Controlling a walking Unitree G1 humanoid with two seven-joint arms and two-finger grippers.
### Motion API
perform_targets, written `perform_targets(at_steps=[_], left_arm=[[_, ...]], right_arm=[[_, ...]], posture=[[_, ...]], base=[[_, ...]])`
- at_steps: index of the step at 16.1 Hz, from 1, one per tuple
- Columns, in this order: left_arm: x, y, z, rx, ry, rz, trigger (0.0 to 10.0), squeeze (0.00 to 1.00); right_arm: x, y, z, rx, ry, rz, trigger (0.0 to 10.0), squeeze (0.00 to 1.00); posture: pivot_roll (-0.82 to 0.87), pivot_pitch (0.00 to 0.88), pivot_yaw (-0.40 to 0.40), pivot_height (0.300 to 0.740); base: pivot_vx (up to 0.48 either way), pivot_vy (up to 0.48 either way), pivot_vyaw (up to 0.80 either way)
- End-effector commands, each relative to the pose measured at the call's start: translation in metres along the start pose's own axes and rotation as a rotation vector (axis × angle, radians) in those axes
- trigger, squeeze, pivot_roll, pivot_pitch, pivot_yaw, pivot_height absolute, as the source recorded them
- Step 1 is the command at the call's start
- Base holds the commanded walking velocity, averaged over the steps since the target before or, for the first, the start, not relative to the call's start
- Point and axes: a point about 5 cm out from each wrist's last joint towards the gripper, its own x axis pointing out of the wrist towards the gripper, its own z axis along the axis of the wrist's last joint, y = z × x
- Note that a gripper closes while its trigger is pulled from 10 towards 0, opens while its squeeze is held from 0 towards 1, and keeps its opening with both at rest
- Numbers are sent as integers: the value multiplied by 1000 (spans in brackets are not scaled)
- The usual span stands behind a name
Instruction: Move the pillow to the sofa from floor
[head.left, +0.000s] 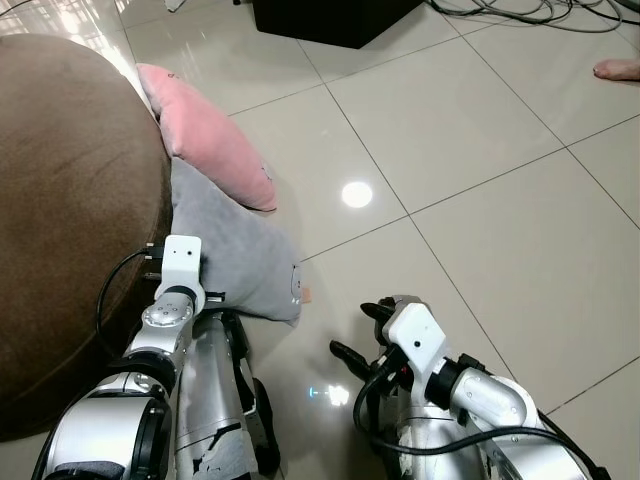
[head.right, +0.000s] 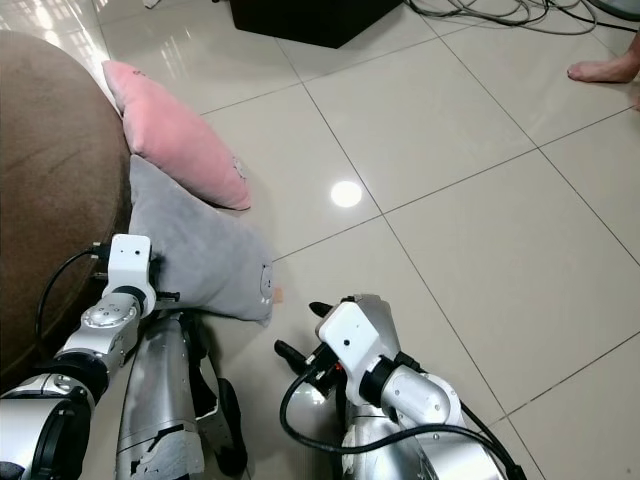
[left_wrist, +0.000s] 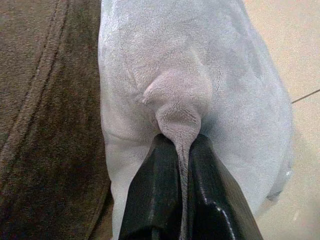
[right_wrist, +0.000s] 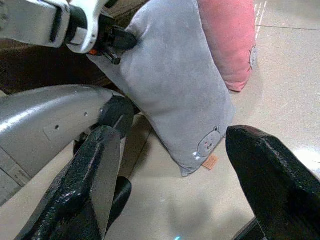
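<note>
Grey plush: a pinched fold of the grey pillow (left_wrist: 200, 95) is clamped between the two black fingers (left_wrist: 155, 200) of the left gripper (left_wrist: 181, 150).
Left gripper: closed on that fold, at the pillow's edge nearest the brown sofa (head.left: 70, 200).
Right gripper (right_wrist: 170, 175): fingers spread wide, holding nothing, high over the floor tiles (head.left: 480, 150) near the pillow's corner.
Grey pillow: on the floor, leaning against the sofa's side.
Markings: round bear-face patch (right_wrist: 208, 142) and small orange tag (right_wrist: 210, 161) at the corner; no writing legible.
Pink pillow (head.left: 205, 135): beside the grey one, also against the sofa.
Far corner: a person's bare foot (head.left: 617, 68); cables (head.left: 530, 12).
</note>
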Motion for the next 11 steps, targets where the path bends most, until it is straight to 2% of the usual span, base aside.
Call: perform_targets(at_steps=[1,3,4,6,7,9,10,11], left_arm=[[0,-6,-3,-37,13,-40,0,0],[1,-15,9,-117,-47,-131,0,0],[2,-21,20,-179,-104,-196,0,0],[3,-30,54,-294,-255,-285,0,0],[1,-34,75,-340,-342,-325,0,0],[-12,-40,118,-406,-531,-390,0,0],[-18,-39,130,-422,-587,-392,0,0],[-32,-38,147,-441,-671,-393,0,0]], right_arm=[[-1,0,-5,5,10,0,10000,0],[-3,-9,-2,26,-14,-88,10000,0],[-7,-16,-1,57,-28,-171,10000,0],[-15,-31,4,143,-78,-396,10000,0],[-18,-37,9,161,-105,-471,10000,0],[-20,-42,22,139,-158,-549,10000,0],[-21,-44,25,150,-175,-572,10000,0],[-22,-47,30,167,-205,-614,10000,0]], posture=[[-104,208,35,509],[-104,183,42,509],[-102,150,42,509],[-100,101,34,509],[-101,80,34,509],[-104,68,45,509],[-98,61,53,509],[-94,48,60,509]], base=[[0,0,0],[0,0,0],[0,0,0],[0,0,0],[0,0,0],[0,0,0],[0,0,0],[0,0,0]])
